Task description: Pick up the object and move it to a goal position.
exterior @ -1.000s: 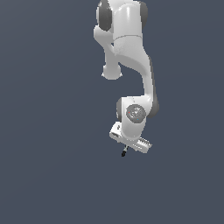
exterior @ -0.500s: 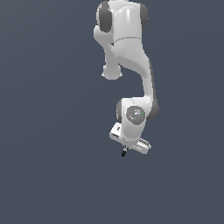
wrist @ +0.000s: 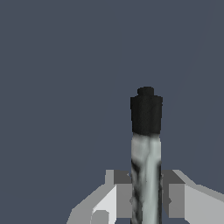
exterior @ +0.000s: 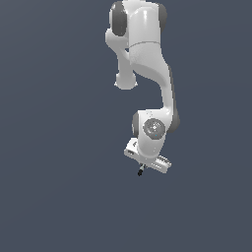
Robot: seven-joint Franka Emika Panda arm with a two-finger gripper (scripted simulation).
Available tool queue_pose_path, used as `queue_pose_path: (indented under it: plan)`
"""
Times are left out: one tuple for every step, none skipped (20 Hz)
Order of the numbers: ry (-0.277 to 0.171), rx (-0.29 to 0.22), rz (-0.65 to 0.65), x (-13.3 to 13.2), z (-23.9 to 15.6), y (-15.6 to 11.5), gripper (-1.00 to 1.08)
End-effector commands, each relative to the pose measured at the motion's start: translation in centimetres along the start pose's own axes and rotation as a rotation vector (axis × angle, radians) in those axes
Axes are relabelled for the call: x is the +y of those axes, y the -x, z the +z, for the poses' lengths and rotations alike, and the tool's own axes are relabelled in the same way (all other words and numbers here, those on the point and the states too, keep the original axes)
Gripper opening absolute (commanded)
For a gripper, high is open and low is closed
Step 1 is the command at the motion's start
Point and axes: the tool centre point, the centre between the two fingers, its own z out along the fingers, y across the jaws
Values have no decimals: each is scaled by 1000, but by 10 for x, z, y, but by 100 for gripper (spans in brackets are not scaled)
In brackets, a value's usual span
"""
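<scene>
All plain dark grey backdrop [exterior: 54, 147]

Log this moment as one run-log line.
gripper: shut on grey stick with black tip | stick: between fingers, tip protruding | goal: not visible

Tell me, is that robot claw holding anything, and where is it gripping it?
Yes. The gripper is shut on a small pen-like stick, clamped on its grey shaft; the black tip sticks out past the fingers.
</scene>
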Motion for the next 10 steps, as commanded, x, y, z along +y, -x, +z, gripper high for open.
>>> queue_pose_path:
  plan:
    - [-1, 0, -2, -8, 0, 7, -100]
    - [-1, 0, -2, -13, 0, 11, -100]
    - [-1, 0, -2, -18, 0, 15, -100]
    - [-1, 0, -2, -25, 0, 20, -100]
    - [-1, 0, -2, -31, 0, 25, -100]
    - [-1, 0, -2, -39, 0, 31, -100]
    - [-1, 0, -2, -47, -1, 37, -100]
    - [-1, 0, -2, -54, -1, 43, -100]
    - [-1, 0, -2, -60, -1, 48, -100]
    - [-1, 0, -2, -66, -1, 52, -100]
